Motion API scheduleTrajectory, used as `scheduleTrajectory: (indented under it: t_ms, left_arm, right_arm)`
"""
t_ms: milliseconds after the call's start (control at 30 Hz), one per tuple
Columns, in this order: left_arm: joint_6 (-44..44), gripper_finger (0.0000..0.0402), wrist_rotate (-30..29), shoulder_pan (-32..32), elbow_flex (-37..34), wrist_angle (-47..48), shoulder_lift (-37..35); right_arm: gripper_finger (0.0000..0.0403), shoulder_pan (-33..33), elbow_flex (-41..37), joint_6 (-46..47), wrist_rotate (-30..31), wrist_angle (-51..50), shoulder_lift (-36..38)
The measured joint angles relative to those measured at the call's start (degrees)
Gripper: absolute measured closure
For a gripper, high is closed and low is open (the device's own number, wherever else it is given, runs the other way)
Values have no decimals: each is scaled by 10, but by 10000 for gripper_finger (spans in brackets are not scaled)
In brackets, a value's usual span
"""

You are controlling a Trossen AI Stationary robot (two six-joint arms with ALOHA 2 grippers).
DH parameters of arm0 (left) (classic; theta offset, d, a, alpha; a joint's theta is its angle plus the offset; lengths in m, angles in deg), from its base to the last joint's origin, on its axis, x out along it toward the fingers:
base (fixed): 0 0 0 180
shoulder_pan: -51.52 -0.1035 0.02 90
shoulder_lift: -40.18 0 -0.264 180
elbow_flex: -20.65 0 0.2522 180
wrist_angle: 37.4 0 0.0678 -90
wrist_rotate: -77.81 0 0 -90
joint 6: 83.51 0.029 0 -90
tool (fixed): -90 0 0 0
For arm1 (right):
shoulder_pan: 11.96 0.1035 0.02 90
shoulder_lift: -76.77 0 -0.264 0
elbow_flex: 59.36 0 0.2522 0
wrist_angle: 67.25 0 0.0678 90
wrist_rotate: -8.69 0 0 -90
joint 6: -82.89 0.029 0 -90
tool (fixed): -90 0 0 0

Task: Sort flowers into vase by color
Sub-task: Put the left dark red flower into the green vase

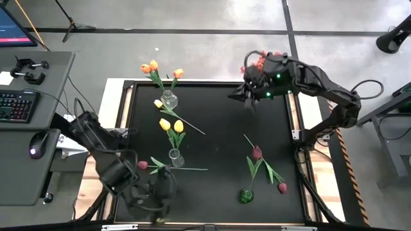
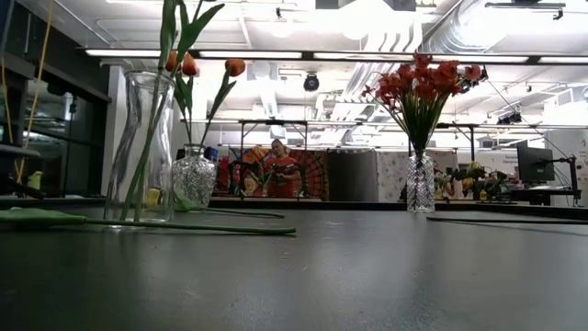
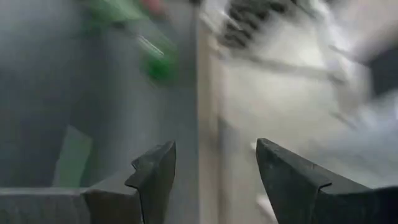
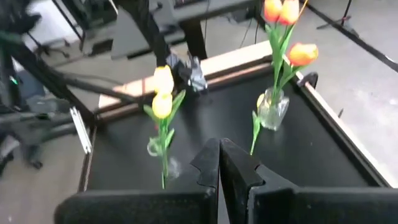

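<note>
The black table [image 1: 218, 122] carries four vases and loose flowers. The right arm [image 1: 321, 83] reaches over the far right corner; the right gripper [image 1: 250, 99] is clenched on nothing. The left arm [image 1: 103, 154] lies at the near left corner; the left gripper [image 1: 157, 199] is released and holds nothing.

A far vase [image 1: 169, 99] holds orange tulips [image 1: 153, 66]. A near vase [image 1: 175, 156] holds yellow tulips [image 1: 172, 125]. A green vase [image 1: 246, 196] stands near right. A fourth vase [image 2: 420, 182] holds the red-orange sprays [image 2: 418, 83].

One pink tulip stands in the green vase and one lies flat beside it. Another pink tulip [image 1: 142, 165] lies near the left gripper. One yellow tulip [image 1: 158, 103] lies beside the far vase.
</note>
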Motion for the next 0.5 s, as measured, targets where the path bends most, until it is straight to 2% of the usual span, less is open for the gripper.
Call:
scheduleTrajectory:
  t_ms: [67,100,200,300,400,500]
  left_arm:
    - [-26,193,100,15,0,12,-10]
    - [-47,193,120,28,0,24,-16]
    - [-116,193,118,73,-1,70,-28]
    - [-194,193,100,113,-40,65,-44]
    - [-268,193,99,146,-120,-10,-62]
    - [-316,193,108,169,-227,-171,-76]
  right_arm:
    - [402,15,0,0,18,-6,-2]
    - [402,22,0,0,30,-8,-2]
    - [402,41,0,3,45,-27,-1]
    - [392,60,0,21,46,-83,-1]
    - [362,80,-7,50,62,-127,-1]
    - [319,99,-18,77,86,-146,-1]
